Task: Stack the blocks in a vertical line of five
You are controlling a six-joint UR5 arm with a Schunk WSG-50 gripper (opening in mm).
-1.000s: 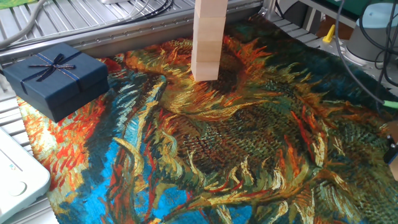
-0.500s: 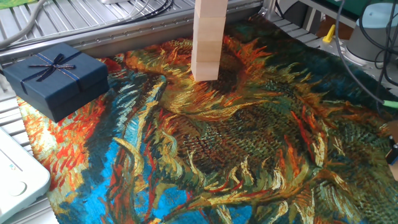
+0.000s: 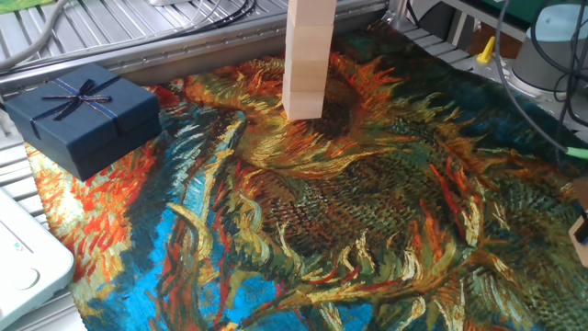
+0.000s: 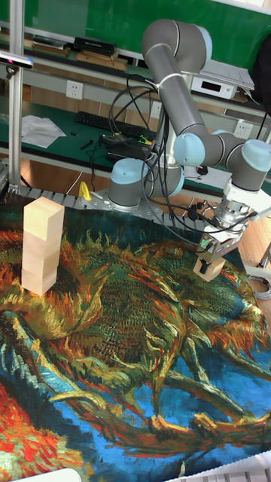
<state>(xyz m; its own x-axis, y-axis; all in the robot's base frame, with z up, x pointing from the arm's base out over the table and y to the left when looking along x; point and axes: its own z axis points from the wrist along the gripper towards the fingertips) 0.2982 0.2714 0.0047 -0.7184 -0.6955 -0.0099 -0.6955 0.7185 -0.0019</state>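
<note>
Four pale wooden blocks stand stacked in a column (image 4: 41,245) at the left of the sunflower cloth (image 4: 113,339). In the fixed view the same stack (image 3: 307,64) rises at the back centre, with its top cut off by the frame. Far to the right of the stack, my gripper (image 4: 208,263) is shut on another block (image 4: 204,272), held a little above the cloth. A corner of that block (image 3: 581,237) shows at the right edge of the fixed view.
A dark blue gift box with ribbon (image 3: 83,115) sits at the cloth's left edge. A white device (image 3: 28,267) lies at the near left. Metal rails (image 3: 138,37) and cables run behind the stack. The arm's base (image 4: 139,184) stands at the back.
At the right edge of the fixed view a dark gripper part has given way to the pale block's corner. The stack and gift box have not moved.
</note>
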